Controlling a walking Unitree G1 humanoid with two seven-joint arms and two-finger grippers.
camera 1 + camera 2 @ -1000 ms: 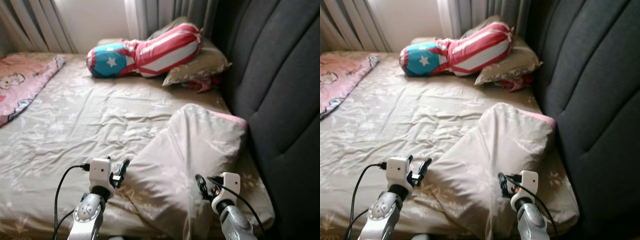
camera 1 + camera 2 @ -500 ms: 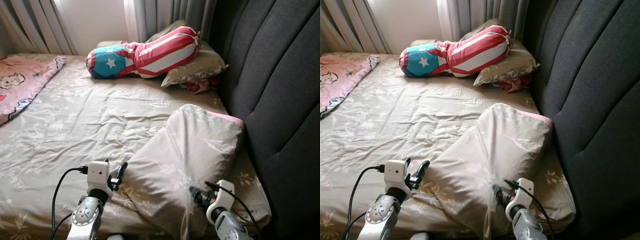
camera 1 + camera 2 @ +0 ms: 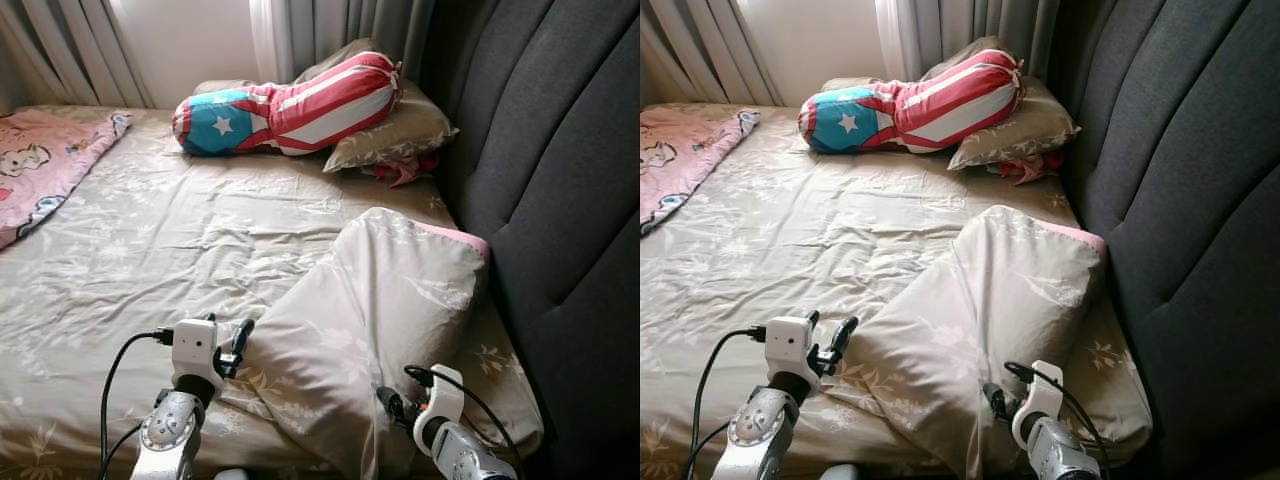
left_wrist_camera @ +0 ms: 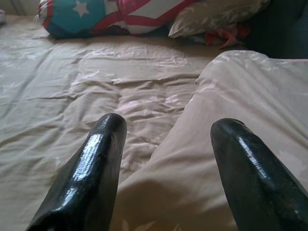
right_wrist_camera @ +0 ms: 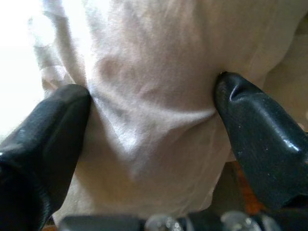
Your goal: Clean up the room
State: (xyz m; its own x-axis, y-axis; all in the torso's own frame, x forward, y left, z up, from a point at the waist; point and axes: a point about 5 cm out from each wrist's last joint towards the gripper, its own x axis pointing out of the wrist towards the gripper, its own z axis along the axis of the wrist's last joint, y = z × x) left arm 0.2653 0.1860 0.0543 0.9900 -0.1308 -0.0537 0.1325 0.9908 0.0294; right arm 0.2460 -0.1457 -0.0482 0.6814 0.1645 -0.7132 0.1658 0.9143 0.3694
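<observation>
A large beige pillow (image 3: 380, 310) lies crumpled on the near right of the bed, its far end against the dark headboard (image 3: 560, 200). My left gripper (image 3: 230, 335) hovers open just off the pillow's near-left corner. In the left wrist view its two black fingers (image 4: 96, 163) frame the pillow's edge (image 4: 240, 86) and the sheet. Low at the pillow's near edge, my right gripper (image 3: 392, 403) is open. In the right wrist view a bulge of pillow cloth (image 5: 149, 96) sits between its spread fingers (image 5: 255, 130).
A beige flowered sheet (image 3: 160, 240) covers the bed. At the far end a red, white and blue star bolster (image 3: 290, 105) rests on another beige pillow (image 3: 395, 135), with a red cloth (image 3: 400, 170) beside it. A pink blanket (image 3: 40, 165) lies at far left. Curtains (image 3: 320, 30) hang behind.
My right gripper has dropped lower and moved in against the pillow's near edge. The left gripper has barely moved. The camera shifted slightly.
</observation>
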